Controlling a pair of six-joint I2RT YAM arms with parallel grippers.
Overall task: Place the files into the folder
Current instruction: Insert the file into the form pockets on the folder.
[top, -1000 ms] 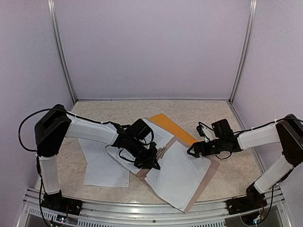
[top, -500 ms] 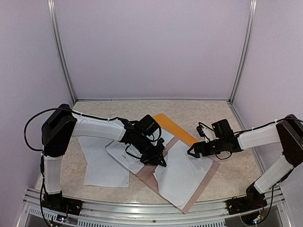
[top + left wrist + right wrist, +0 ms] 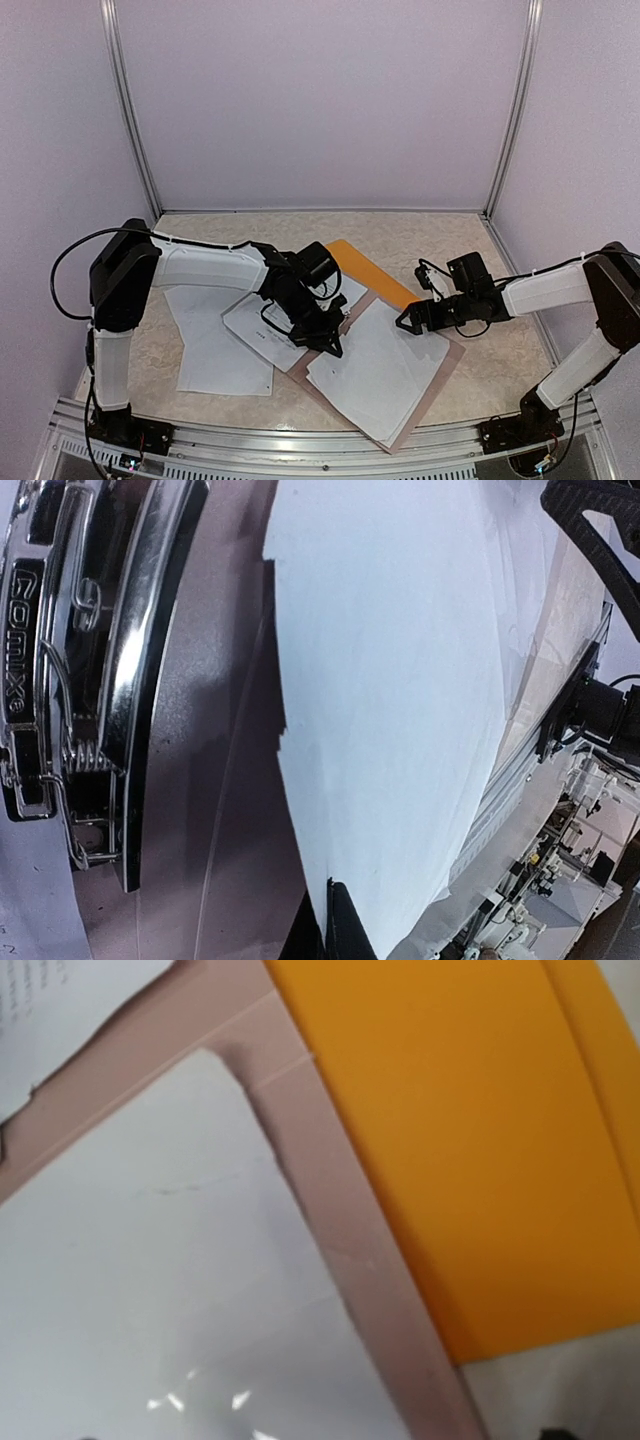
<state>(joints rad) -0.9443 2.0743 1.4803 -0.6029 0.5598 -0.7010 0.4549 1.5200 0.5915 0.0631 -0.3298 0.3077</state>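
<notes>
The left gripper is fully closed, its tip at the left corner of a white sheet lying on the pinkish board. A pinch on the paper cannot be confirmed. The right gripper hangs wide open and empty over the sheet's far edge. The orange folder lies just beyond that edge, long axis diagonal, nearer the right arm. More sheets lie to the left.

The folder was partly buried under the files, the board's clip was cut off in the left wrist view, but the print 'Comix' could be read.
</notes>
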